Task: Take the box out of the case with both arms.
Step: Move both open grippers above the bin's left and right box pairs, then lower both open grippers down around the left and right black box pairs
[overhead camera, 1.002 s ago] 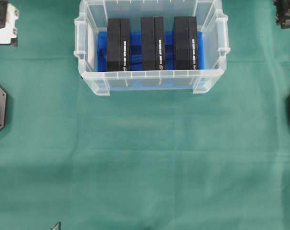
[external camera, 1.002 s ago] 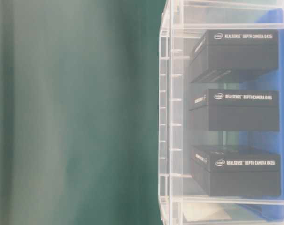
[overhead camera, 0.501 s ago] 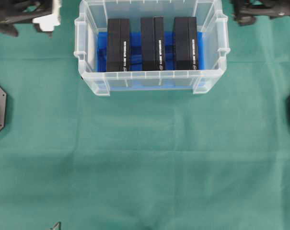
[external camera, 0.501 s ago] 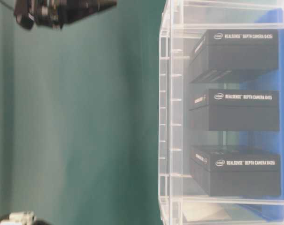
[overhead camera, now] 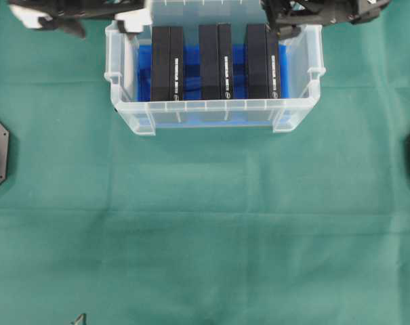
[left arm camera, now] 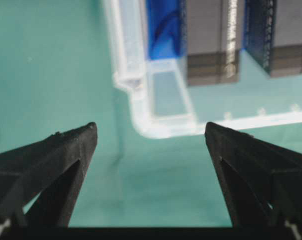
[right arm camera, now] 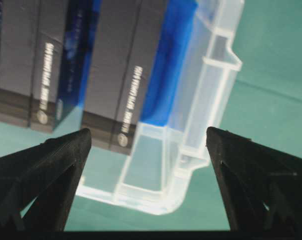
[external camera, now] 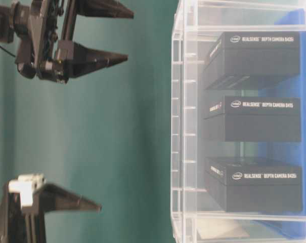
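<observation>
Lengthwise, each box (overhead camera: 167,62) (three upright) runs front-to-back in the case (overhead camera: 127,101).

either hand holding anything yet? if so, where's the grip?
Nothing held. Left hand and right hand are both open and empty, above the case; the boxes are untouched.

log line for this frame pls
phase: approach | left gripper: open, over case left corner | right gripper: open, over right corner | boxes: three black boxes upright in case, untouched
</observation>
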